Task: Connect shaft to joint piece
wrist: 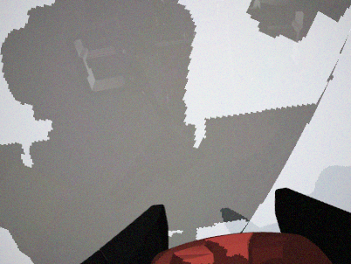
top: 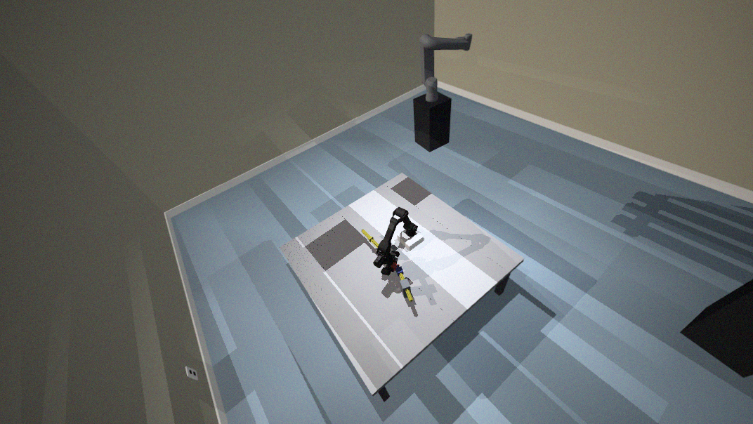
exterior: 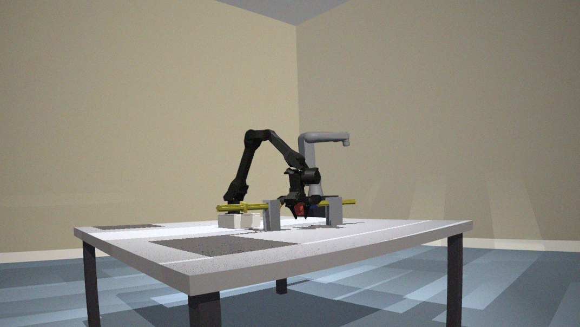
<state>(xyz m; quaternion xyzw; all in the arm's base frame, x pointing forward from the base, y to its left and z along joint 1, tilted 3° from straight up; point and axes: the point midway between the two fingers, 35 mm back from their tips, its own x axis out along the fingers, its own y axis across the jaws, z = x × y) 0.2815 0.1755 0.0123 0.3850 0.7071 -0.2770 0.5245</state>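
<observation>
The red joint piece point(top: 395, 267) point(exterior: 299, 209) point(wrist: 249, 251) sits between the fingers of my gripper point(exterior: 301, 216) point(wrist: 221, 209), which is shut on it from above. Behind it is a blue part point(top: 399, 272) point(exterior: 313, 206) on the end of the fixed yellow shaft point(top: 409, 295) point(exterior: 349, 201), held by a grey block point(top: 404, 284) point(exterior: 334, 211). The second yellow shaft point(top: 366, 234) point(exterior: 227, 208) runs through another grey block point(exterior: 271, 216) and ends short of the red piece. The direction of the opening is hidden by the fingers.
The black arm stands on a white base block point(top: 411, 241) point(exterior: 237, 221) beside the second shaft, on the table point(top: 358, 337) point(exterior: 324, 253). A grey robot arm point(top: 428, 62) point(exterior: 310, 152) stands on a black pedestal point(top: 432, 123) beyond the table. Dark shadows cross the table top.
</observation>
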